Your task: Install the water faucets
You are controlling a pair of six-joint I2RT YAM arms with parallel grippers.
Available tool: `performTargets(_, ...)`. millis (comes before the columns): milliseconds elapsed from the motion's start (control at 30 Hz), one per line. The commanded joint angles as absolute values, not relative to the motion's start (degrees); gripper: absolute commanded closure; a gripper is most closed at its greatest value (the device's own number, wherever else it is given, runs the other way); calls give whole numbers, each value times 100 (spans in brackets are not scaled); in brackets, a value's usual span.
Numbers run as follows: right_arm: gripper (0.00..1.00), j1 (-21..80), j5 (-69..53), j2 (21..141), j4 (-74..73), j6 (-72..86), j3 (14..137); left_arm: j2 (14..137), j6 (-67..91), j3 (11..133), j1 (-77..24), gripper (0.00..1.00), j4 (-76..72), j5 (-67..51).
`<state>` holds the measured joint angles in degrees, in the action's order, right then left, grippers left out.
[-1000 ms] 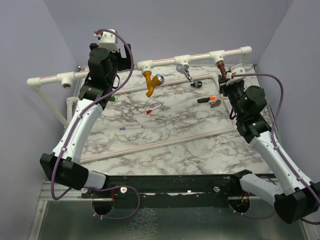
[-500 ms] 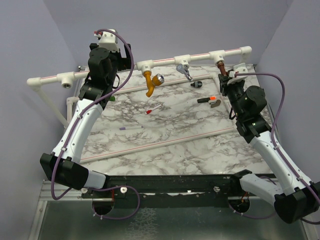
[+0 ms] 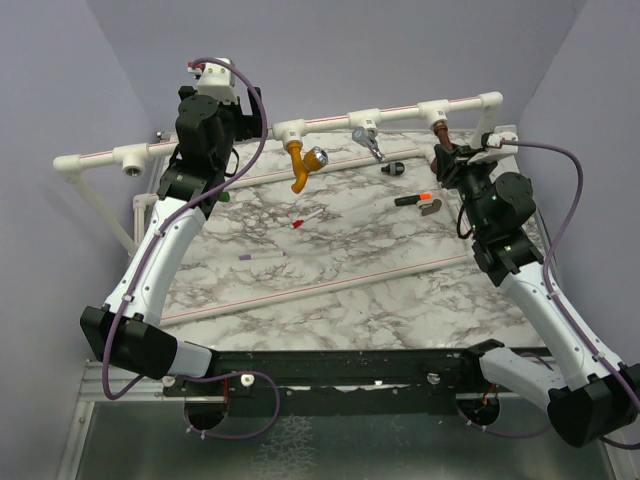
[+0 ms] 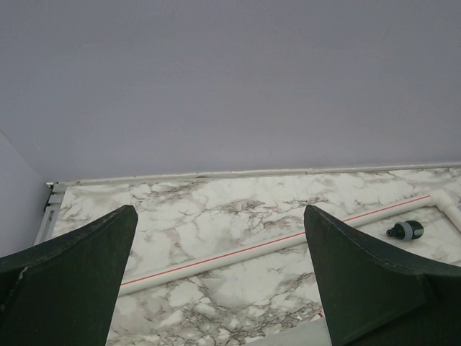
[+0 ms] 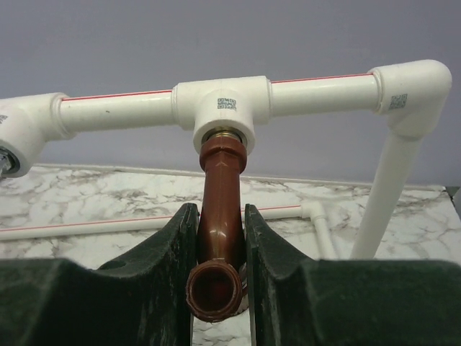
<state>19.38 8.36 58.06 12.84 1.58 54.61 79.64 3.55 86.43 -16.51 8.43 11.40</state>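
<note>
clamping the brown faucet (image 5: 220, 216), the right jaws sit pressed together on either side of its curved body, at about 2 o'clock on the counter (image 3: 300, 290). in the right wrist view the faucet's upper end sits in a tee (image 5: 222, 104) of the white pipe (image 5: 115, 108), and its open round spout faces the camera between the jaws. the top view shows the same faucet (image 3: 439, 133) hanging from the pipe (image 3: 400, 110) just above the right wrist.

the orange faucet (image 3: 303, 165), with a chrome knob, hangs from a tee near 12 o'clock. the silver faucet (image 3: 368, 143) hangs from the next tee toward 1 o'clock. a small green piece (image 3: 224, 197) shows beside the left arm (image 3: 165, 240) at 10 o'clock, too hidden to tell what it is.

the left jaws stand wide apart with nothing between them, raised near the pipe at 11 o'clock; the left wrist view looks past them across the counter (image 4: 238, 216) to a black cap (image 4: 403, 230).

a socket (image 3: 132, 160) at 9 o'clock on the pipe is open. a black-and-orange piece (image 3: 412, 199) lies on the counter near 2 o'clock.
</note>
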Motion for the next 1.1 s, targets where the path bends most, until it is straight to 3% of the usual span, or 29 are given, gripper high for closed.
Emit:
performTargets(0, 99, 1951, 874, 5723, 2071, 1196, 5409, 8113, 442, 8417, -1626, 1, 1512, 1213)
performTargets(733, 99, 1943, 1907, 5591, 3179, 4709, 4631, 8095, 429, 8404, -1626, 1, 1512, 1247)
performTargets(1067, 99, 1942, 2315, 5610, 2959, 6811, 4443, 8103, 409, 8402, -1625, 1, 1501, 1274)
